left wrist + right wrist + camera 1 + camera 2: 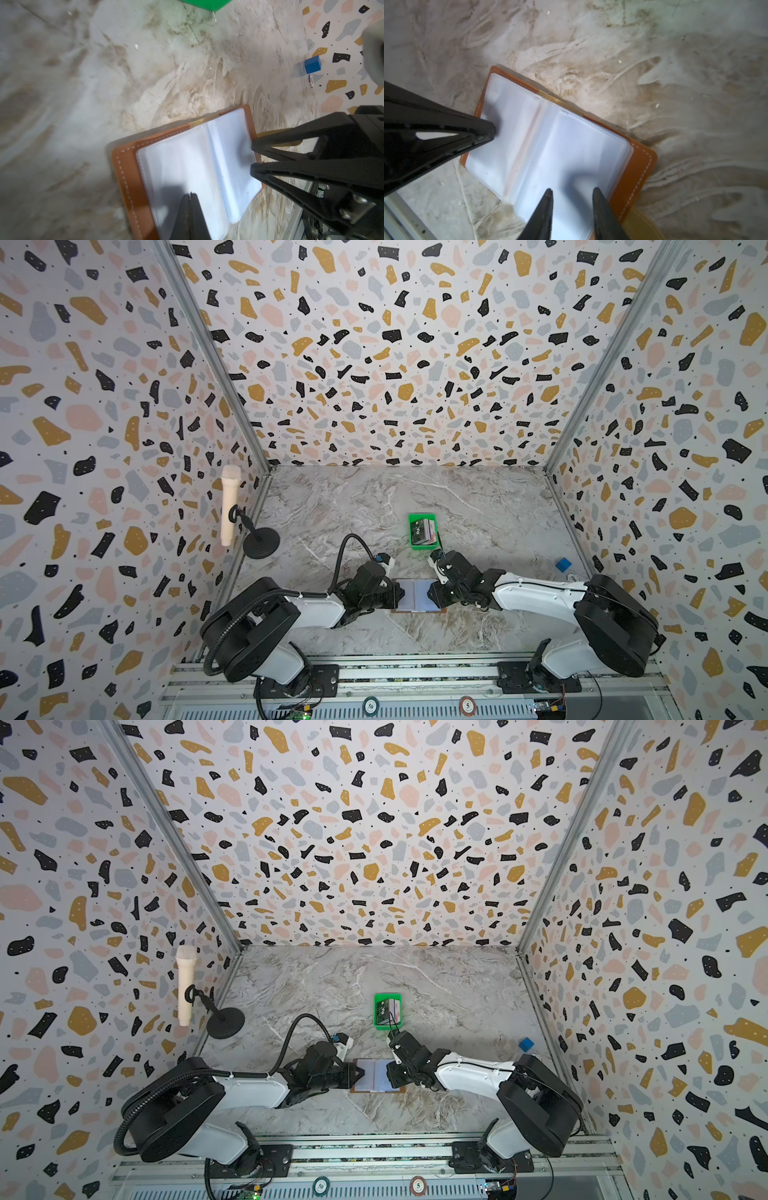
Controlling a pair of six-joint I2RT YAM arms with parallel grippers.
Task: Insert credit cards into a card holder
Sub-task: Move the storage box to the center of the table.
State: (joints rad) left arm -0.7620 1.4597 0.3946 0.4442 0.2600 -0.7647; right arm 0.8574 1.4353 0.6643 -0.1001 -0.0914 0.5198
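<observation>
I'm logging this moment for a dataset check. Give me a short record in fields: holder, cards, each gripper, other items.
card holder: lying open on the table, clear sleeves facing up
cards: stacked in the green tray, behind the holder
left gripper: shut, tip at the sleeve page on its own side
right gripper: open, tips over the opposite page, nothing held
other: blue cube on the robot's right; microphone on a stand on its left
</observation>
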